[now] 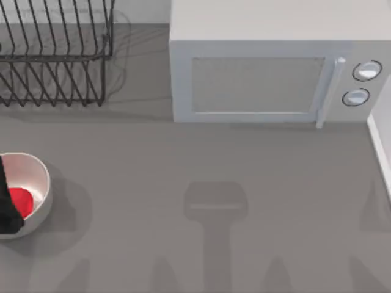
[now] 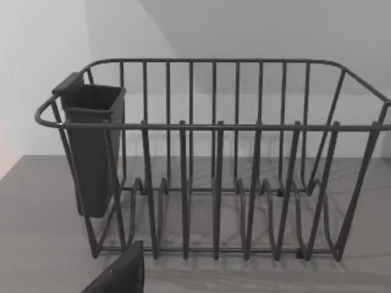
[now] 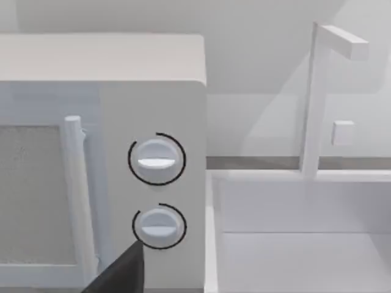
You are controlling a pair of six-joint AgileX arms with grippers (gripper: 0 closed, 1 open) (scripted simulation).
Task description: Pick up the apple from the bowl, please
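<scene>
The off-white bowl (image 1: 38, 174) sits on the grey table at the top view's far left edge. Inside it lies the bright red apple (image 1: 21, 201), partly covered. A black part of my left arm (image 1: 6, 204) reaches in from the left edge over the bowl's left side and hides the rest of the apple. In the left wrist view a dark piece of my left gripper (image 2: 119, 276) juts up in front of the dish rack. In the right wrist view a dark piece of my right gripper (image 3: 119, 273) shows in front of the microwave's knobs.
A black wire dish rack (image 1: 55, 55) with a dark cutlery holder (image 2: 91, 146) stands at the back left. The white microwave (image 1: 269, 67) fills the back right, door shut, two knobs (image 1: 361, 82) at its right. A white sink (image 3: 299, 232) lies beside it at the right.
</scene>
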